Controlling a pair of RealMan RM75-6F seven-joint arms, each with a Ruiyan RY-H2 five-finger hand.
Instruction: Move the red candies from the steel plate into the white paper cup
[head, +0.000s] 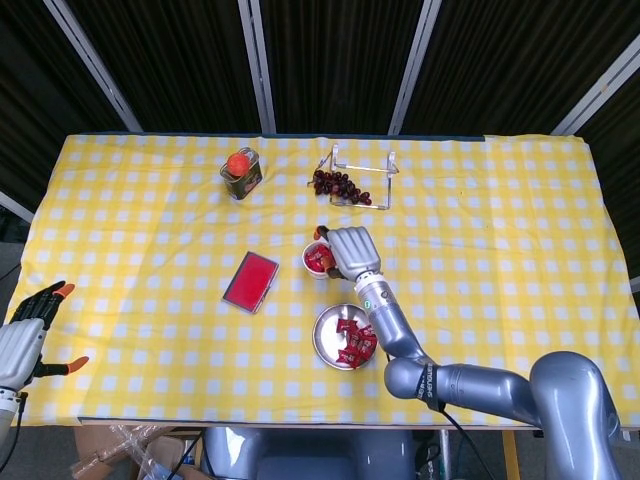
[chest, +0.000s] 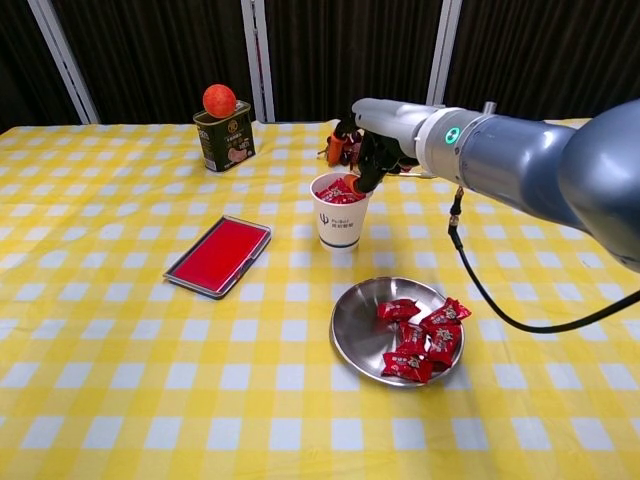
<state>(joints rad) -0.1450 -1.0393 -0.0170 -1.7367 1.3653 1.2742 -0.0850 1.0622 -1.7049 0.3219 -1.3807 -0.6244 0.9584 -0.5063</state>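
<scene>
Right hand (chest: 362, 152) hovers just above and behind the rim of the white paper cup (chest: 340, 212), fingers loosely apart, nothing visibly held — reads as released. Red wrapped candies (chest: 340, 192) are piled in the cup up to the rim. More red candies (chest: 420, 340) sit in the round steel plate (chest: 355, 325), in front of the cup and slightly right, near it but apart.

Step in hand, by my read: a drop into the cup is done and the hand is empty. Next move calls for swinging back toward the plate, lowering over the candy pile and pinching another piece without tipping the cup.

Chest view shows the gap between fingers and cup rim and the fill level. Head view hides part of the cup under the right hand (head: 350, 250), but alone shows the left hand (head: 28, 338), far from the cup at the table's near left edge, fingers spread, empty.
</scene>
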